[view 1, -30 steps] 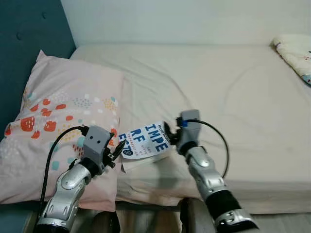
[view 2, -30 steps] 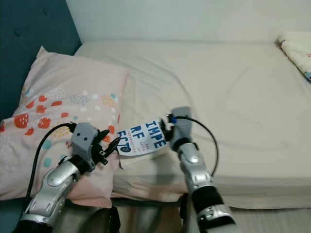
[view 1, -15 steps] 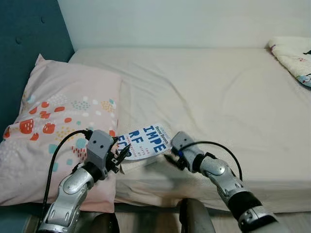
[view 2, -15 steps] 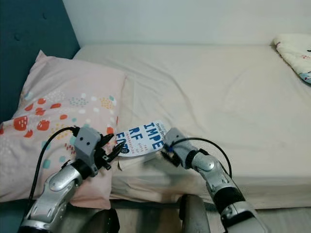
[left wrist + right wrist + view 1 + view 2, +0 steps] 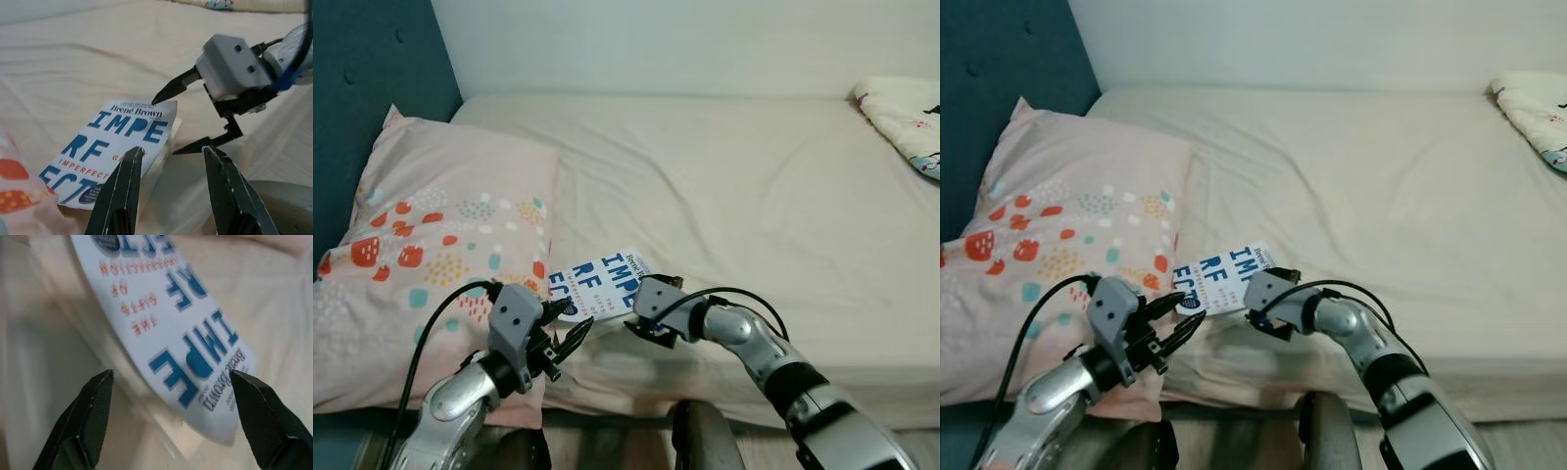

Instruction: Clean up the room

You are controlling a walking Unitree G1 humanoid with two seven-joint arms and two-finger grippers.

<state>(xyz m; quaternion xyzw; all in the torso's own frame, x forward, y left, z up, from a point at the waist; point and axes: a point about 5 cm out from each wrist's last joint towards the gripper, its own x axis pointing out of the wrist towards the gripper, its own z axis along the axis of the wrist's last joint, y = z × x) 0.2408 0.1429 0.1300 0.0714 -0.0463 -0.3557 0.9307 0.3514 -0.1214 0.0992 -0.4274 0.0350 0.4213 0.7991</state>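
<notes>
Bed [image 5: 783,186], book [image 5: 597,286] between open right tool [image 5: 188,122] fingers.

Pillow [image 5: 440,235] just left of book [image 5: 597,286]

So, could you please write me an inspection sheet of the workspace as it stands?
Surface: bed with a cream sheet, lightly creased.
Job's things: book, white cover with blue letters, lying near the bed's front edge beside the pillow.
Clutter: patterned blanket at the far right corner.
Grippers: right gripper open, fingers either side of the book's corner; left gripper open, just short of the book.
Cables: black cable looping over the left arm, another on the right arm.
Surroundings: teal headboard, pale wall.
</notes>
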